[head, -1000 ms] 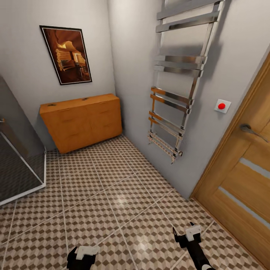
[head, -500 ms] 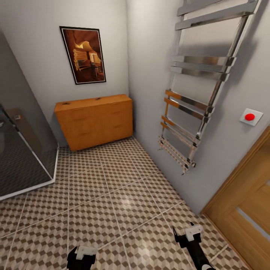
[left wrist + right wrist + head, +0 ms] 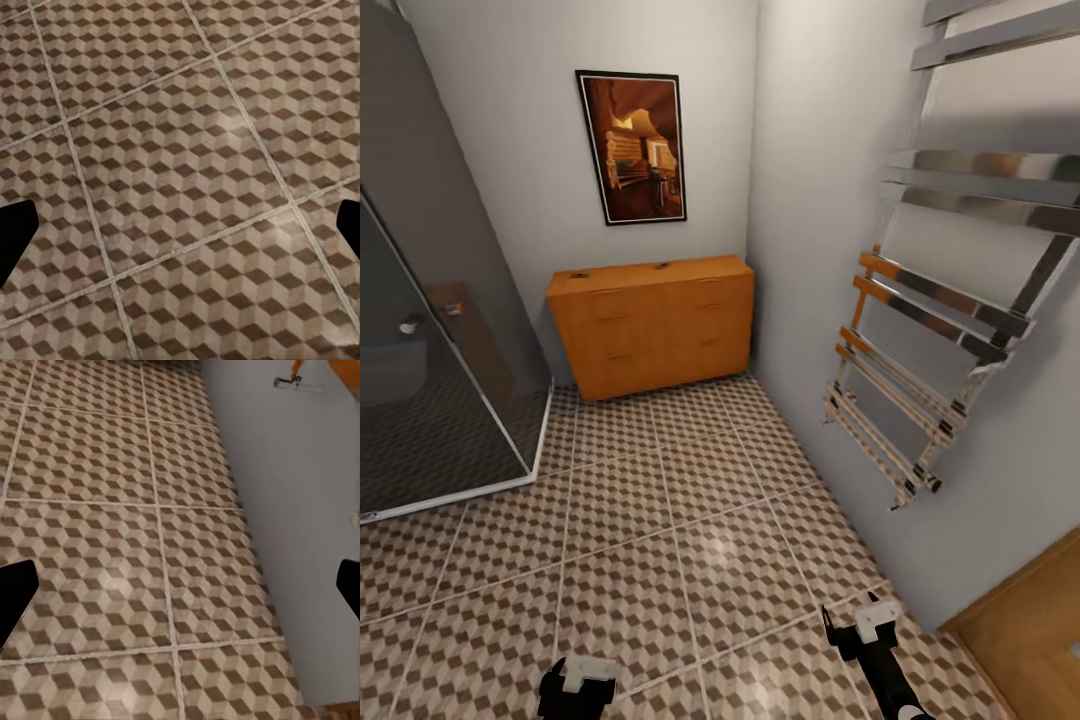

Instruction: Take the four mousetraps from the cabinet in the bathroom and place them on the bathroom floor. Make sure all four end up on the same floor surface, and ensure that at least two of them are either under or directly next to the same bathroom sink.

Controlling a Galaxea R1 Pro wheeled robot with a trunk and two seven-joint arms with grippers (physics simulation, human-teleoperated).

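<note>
The orange-brown cabinet (image 3: 650, 325) stands against the far wall in the corner, drawers closed. Two small dark marks lie on its top, too small to identify. The mousetraps are not recognisable from here, and the sink is out of view. The cube-patterned bathroom floor (image 3: 690, 520) stretches from me to the cabinet. My left gripper (image 3: 578, 672) and right gripper (image 3: 852, 612) hang low at the head view's bottom edge, far from the cabinet. In the left wrist view the left gripper (image 3: 180, 229) is open over bare tiles. The right gripper (image 3: 180, 589) is open too, over tiles beside the grey wall.
A dark glass shower enclosure (image 3: 430, 380) fills the left side. A chrome towel rail (image 3: 930, 380) sticks out from the right wall. A wooden door (image 3: 1030, 640) is at the lower right. A framed picture (image 3: 632, 146) hangs above the cabinet.
The head view has swung left: cabinet, picture and towel rail shifted right in the picture, the door and red button slid mostly out. Both grippers keep their place, still open.
</note>
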